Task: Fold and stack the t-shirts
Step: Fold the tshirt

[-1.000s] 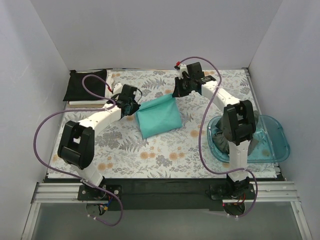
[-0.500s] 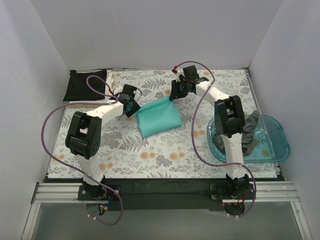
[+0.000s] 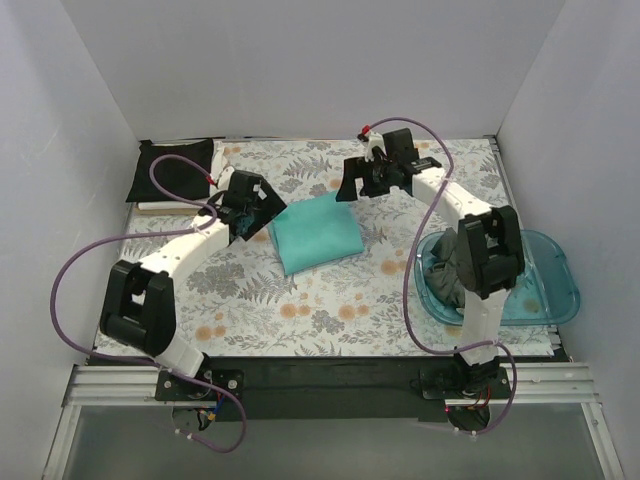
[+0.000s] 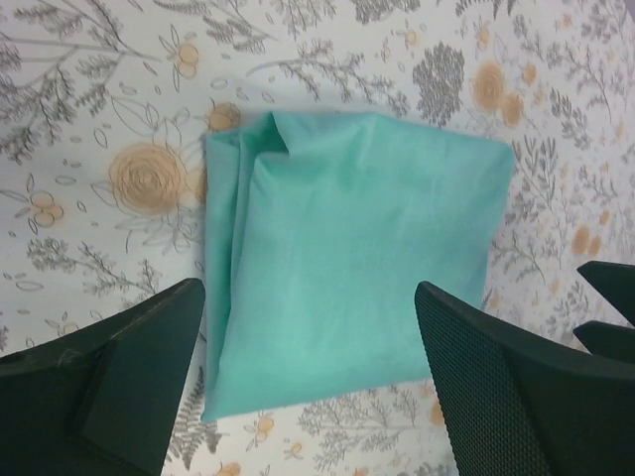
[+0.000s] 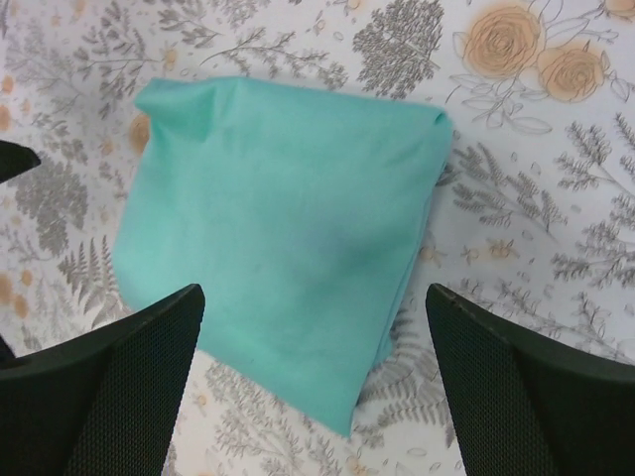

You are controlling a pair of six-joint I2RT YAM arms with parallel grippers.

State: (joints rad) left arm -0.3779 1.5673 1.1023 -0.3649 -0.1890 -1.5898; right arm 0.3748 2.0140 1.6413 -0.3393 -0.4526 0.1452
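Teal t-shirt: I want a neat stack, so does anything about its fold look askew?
Slightly. The teal t-shirt lies turned at an angle to the edges of the tablecloth, and in the left wrist view the layers along one side are bunched and creased rather than flush. Otherwise it is a compact folded rectangle.

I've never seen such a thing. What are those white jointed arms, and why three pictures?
They are two robot arms. One picture looks down from above; the other two come from cameras on the wrists, so the black shapes below are each arm's two fingers. A folded teal t-shirt lies on the floral tablecloth. The left gripper and right gripper, those finger pairs, hover open over it, holding nothing. A folded black t-shirt sits in the far left corner, and a dark grey t-shirt lies crumpled in the blue tray.
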